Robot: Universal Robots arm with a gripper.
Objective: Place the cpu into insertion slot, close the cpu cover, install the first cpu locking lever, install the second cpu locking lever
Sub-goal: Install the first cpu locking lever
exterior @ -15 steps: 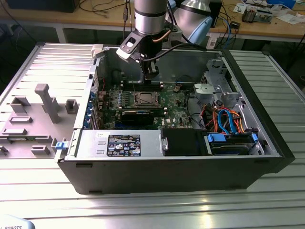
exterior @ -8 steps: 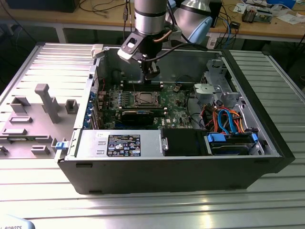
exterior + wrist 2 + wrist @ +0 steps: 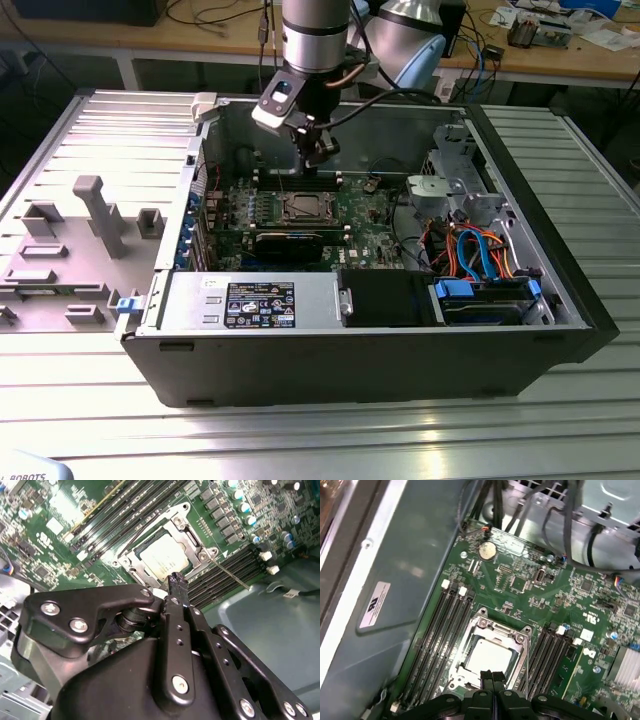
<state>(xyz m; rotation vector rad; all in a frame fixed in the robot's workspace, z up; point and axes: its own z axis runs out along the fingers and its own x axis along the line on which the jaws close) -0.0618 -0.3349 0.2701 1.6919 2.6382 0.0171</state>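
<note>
The cpu (image 3: 165, 560) (image 3: 490, 656) lies flat in the insertion slot (image 3: 303, 207), its silvery top showing through the window of the cpu cover (image 3: 189, 530) (image 3: 487, 628), which lies down over it. A thin metal locking lever (image 3: 232, 575) sticks out from one corner of the socket, across the memory slots. My gripper (image 3: 318, 152) (image 3: 177, 582) (image 3: 492, 676) hangs above the socket's edge in the open computer case, fingers shut together with nothing between them.
Long black memory slots (image 3: 447, 630) (image 3: 547, 652) flank the socket on both sides. A black expansion card (image 3: 288, 243), a power supply (image 3: 250, 303) and drive bays with blue and orange cables (image 3: 480, 250) fill the case. A grey fixture tray (image 3: 80, 250) sits at the exterior view's left.
</note>
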